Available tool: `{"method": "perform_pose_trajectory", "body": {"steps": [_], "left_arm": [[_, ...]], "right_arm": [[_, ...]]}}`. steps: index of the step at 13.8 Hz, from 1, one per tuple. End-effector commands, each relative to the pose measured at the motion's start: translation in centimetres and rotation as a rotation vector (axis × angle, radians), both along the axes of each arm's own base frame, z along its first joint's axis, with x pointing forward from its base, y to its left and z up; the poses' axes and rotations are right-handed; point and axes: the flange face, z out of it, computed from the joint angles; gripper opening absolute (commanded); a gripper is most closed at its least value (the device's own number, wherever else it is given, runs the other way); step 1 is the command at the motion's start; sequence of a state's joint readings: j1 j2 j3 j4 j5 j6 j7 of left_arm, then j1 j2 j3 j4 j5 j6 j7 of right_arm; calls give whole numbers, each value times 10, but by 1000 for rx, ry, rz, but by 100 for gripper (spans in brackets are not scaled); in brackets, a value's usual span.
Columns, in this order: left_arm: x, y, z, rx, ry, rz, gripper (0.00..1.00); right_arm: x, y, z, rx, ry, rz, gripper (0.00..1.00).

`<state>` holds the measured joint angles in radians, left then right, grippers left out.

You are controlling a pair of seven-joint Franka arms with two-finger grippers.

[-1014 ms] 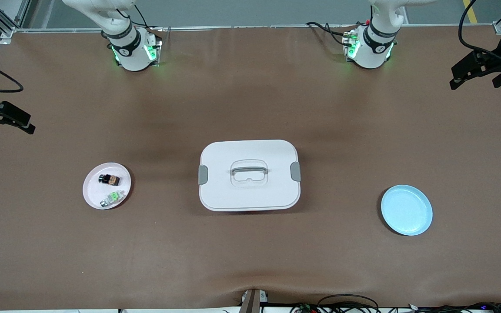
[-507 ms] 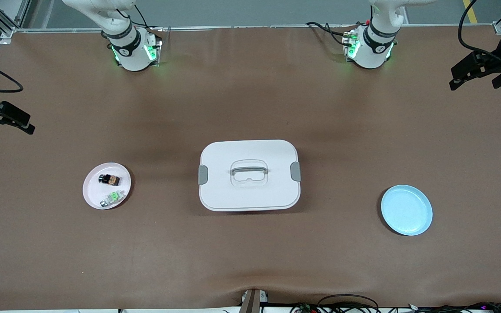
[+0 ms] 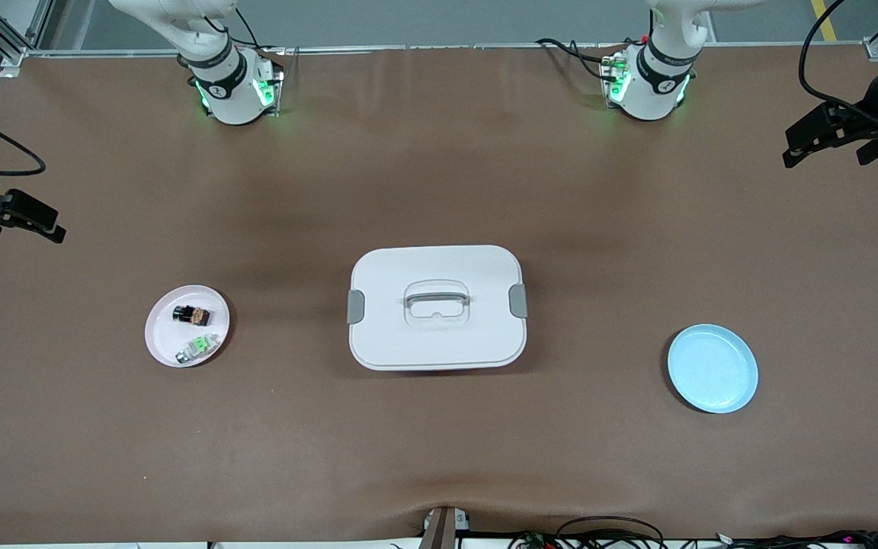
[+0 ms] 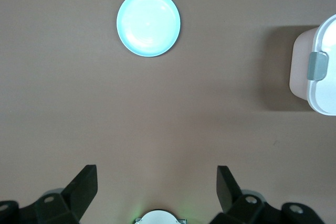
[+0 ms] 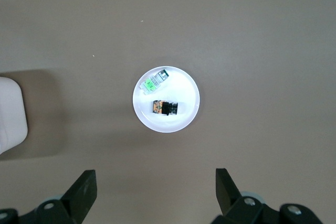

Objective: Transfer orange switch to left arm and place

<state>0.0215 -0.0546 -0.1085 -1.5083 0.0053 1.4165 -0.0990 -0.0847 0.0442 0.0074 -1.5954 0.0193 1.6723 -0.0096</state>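
Brown matting covers the counter (image 3: pixel 439 442), with cables seen along its nearest edge. Nearest the front camera, toward the left arm's end, a light blue plate (image 3: pixel 712 368) is seen with nothing on it. Slightly farther, at the middle, the box (image 3: pixel 437 306) is set with its lid on and grey clasps at both ends. Toward the right arm's end, a pale pink plate (image 3: pixel 187 325) carries the orange switch (image 3: pixel 190 313) and, nearer the camera, a green-and-clear part (image 3: pixel 197 348); the two are apart. Farther still, the left end effector (image 3: pixel 809 141) and right end effector (image 3: pixel 24 221) are held up at the counter's ends, both spread wide and holding nothing. A grey floor is visible above the arm bases. The switch's orange face is shown more clearly by the right wrist view, where only a corner of the box appears.
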Motion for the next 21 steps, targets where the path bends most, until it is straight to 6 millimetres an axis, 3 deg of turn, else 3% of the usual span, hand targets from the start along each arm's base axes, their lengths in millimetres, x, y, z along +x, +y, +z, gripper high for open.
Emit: {"method": "perform_pose_trajectory", "body": {"steps": [1,3,5,8,12,16,21], "left_arm": [[4,-3,2,-10,5,-5,100],[4,-2,2,1,4,-6,100],[4,-3,3,2,2,-10,100],[2,-1,5,1,0,-12,100],[2,0,5,2,-1,-5,100],[3,1,5,1,-1,1,100],[2,1,6,1,-2,1,100]], "right_arm": [[13,-11,-14,-14,-5,-5,100],[33,-24,-55,-9,33,-23,100],[36,-40,-62,7,40,-52,100],[39,-35,-77,11,58,-56,100],[44,-27,-132,28,12,-61,100],[36,-2,-196,40,-8,-93,100],[29,4,-264,39,53,-85,100]]}}
